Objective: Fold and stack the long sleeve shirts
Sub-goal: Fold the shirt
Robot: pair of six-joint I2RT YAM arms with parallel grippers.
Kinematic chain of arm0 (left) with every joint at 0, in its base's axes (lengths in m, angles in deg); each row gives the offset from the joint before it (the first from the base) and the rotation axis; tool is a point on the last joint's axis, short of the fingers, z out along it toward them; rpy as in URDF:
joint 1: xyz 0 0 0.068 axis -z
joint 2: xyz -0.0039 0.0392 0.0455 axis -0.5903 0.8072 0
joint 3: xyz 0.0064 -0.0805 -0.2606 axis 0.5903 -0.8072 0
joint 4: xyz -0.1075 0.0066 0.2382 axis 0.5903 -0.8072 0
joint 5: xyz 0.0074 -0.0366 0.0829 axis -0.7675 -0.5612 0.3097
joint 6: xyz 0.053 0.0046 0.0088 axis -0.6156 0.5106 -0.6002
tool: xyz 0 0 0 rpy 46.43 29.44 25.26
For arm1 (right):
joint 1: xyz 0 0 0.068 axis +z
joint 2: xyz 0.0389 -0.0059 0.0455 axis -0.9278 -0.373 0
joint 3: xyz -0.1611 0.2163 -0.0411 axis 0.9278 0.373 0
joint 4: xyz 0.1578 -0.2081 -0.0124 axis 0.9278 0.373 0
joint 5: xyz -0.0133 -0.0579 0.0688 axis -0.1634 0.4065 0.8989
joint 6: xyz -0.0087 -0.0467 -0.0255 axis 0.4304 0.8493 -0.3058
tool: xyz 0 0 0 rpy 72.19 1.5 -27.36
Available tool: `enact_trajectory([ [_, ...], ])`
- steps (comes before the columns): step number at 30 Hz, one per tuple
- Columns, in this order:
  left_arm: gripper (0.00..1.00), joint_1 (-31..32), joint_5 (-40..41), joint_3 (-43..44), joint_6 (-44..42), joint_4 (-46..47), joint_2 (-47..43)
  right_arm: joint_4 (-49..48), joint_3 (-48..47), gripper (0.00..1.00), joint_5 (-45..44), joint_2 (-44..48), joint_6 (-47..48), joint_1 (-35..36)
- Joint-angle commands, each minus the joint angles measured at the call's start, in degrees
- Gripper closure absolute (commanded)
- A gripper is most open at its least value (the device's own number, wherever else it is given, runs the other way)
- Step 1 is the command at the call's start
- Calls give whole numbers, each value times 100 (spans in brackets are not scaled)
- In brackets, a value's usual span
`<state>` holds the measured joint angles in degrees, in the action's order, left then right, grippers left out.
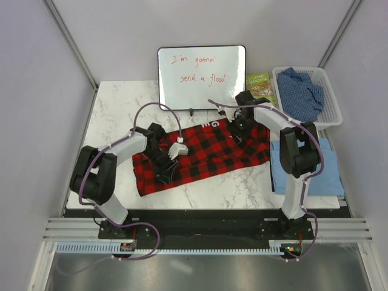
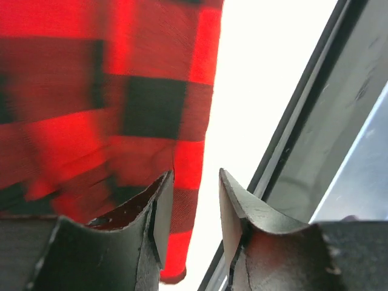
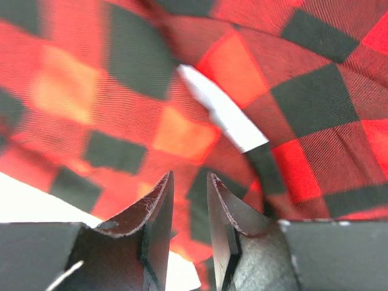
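Left end effector (image 2: pixel 196 174) hovers with fingers slightly spread over the near-left edge of the red-and-black flannel (image 1: pixel 206 154), which lies spread mid-desk (image 1: pixel 121 103). Right end effector (image 3: pixel 190 176) sits at the flannel's far-right corner, fingers nearly together; whether they pinch cloth I cannot tell. Right of the flannel lies the light blue shirt (image 1: pixel 309 173), the speckled shirt (image 1: pixel 300 91) in a basket (image 1: pixel 333 103) beyond it
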<state>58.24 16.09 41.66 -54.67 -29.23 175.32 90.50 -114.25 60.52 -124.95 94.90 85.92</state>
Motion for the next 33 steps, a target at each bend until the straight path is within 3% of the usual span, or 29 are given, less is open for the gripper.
enact_trajectory([
  [1, 56, -972, -848, 952, 148, -417, -200, 145, -4, 64, 297, 824, -198, 502],
  [5, 55, -1608, -103, 1751, -309, -357, 335, 172, 119, 66, 349, 747, -532, 845],
  [10, 55, -1995, 645, 2070, -582, -128, 925, -205, 373, 67, 174, 466, -813, 1144],
  [15, 56, -2198, 910, 1868, -679, 48, 1268, -426, 181, 67, -98, -79, -840, 1460],
  [23, 60, -2417, 1059, 673, -1004, 127, 1014, -391, -391, 69, -284, -617, -585, 1584],
  [27, 58, -2505, 770, 566, -1083, -118, 636, -794, 442, 63, 129, 410, -315, 1680],
  [31, 51, -3153, -606, 1951, -935, -1050, 714, -1224, 839, 55, 490, 1411, -85, 1821],
  [33, 46, -3366, -926, 2358, -820, -1297, 872, -1689, 1110, 53, 709, 1572, -6, 2119],
])
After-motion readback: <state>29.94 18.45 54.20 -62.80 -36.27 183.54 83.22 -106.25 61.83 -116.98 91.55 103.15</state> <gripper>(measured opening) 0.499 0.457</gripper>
